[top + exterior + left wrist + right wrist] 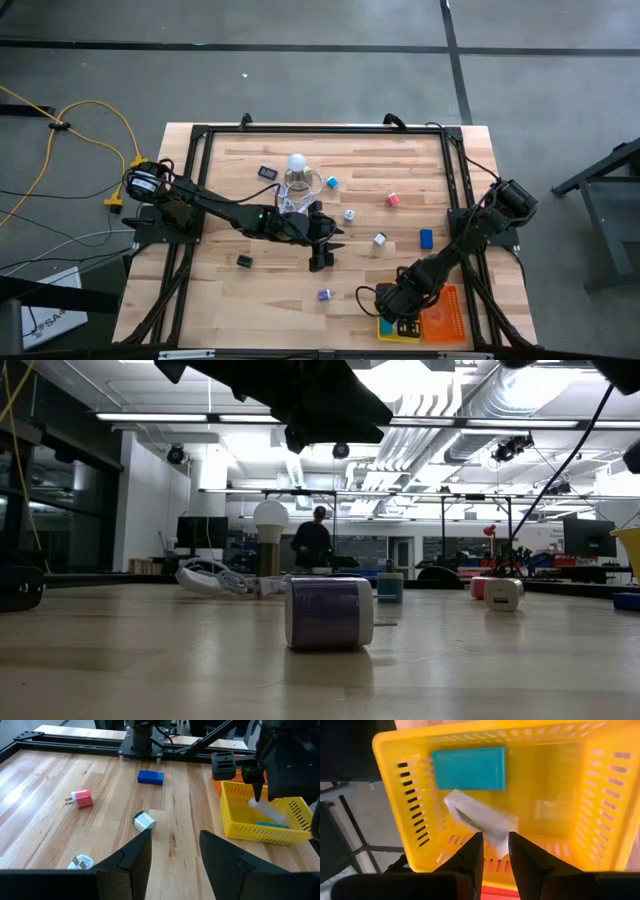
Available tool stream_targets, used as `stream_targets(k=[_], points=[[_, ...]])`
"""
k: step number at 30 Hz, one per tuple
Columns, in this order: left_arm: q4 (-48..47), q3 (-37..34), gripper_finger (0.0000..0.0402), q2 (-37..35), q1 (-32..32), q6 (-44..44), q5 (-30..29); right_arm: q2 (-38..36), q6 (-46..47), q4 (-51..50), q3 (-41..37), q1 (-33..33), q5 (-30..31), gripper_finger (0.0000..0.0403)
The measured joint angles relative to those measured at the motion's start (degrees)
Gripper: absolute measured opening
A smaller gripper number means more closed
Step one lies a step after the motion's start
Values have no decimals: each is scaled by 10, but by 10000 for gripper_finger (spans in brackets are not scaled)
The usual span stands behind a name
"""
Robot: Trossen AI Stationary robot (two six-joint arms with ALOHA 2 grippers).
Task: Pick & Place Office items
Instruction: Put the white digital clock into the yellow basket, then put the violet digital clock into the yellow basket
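My left gripper (320, 262) hovers open over the table's middle, touching nothing; its fingers (135, 852) frame bare wood. Ahead of it lie a silver-white cube (144, 821), a pink plug-like cube (81, 798), a blue block (150, 777) and a small white piece (80, 862). My right gripper (495, 847) hangs over the yellow mesh tray (600, 820) near the table's near right corner and is shut on a white piece (477, 815). A teal block (468, 768) lies in the tray. A purple-white piece (328, 612) sits near the near edge. My right gripper pinches the white piece by one end (496, 840) between its two fingers, coming from above and pointing down. The piece hangs lifted clear inside the yellow tray, tilted, and reaches away from the fingertips toward the teal block.
An orange mesh tray (445, 318) sits beside the yellow one. The ball-topped clear object (296, 170) and its white cord (215, 578) stand toward the far side. Black clips (267, 172) (244, 261) and a blue-white piece (331, 183) lie scattered. A black frame (320, 130) edges the table. A person (312, 542) stands beyond it.
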Motion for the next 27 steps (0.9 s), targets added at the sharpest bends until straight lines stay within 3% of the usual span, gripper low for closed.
stream_targets(k=[27], points=[[0,0,159,0,0,7,0,-10,-26,-3,0,-3,-21,78]])
